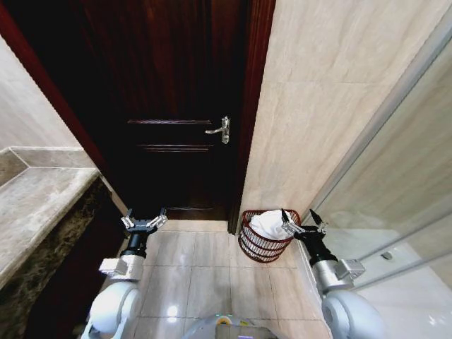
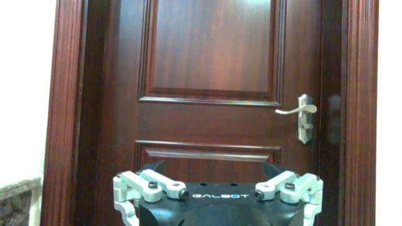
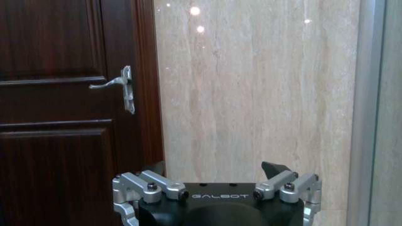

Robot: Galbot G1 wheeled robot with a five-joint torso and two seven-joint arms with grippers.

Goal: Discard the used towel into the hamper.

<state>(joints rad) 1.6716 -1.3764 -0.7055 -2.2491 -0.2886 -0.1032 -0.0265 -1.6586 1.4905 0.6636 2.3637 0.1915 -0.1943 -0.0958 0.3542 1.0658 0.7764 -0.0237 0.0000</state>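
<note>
The hamper (image 1: 254,247), a small round reddish-brown wire basket, stands on the floor tiles by the wall corner, right of the door. A white towel (image 1: 268,223) lies bunched inside it, reaching above the rim. My right gripper (image 1: 302,218) is open with nothing in it, held up in front of the hamper's right side. My left gripper (image 1: 144,219) is open and empty too, raised in front of the dark door, well left of the hamper. In each wrist view the gripper's own fingertips spread wide with nothing between them: left gripper (image 2: 213,165), right gripper (image 3: 213,165).
A dark wooden door (image 1: 169,99) with a silver lever handle (image 1: 220,130) is closed straight ahead. A marble counter (image 1: 35,205) runs along the left. A tiled wall (image 1: 318,99) and a glass shower panel (image 1: 395,183) close off the right. Beige floor tiles (image 1: 198,268) lie between my arms.
</note>
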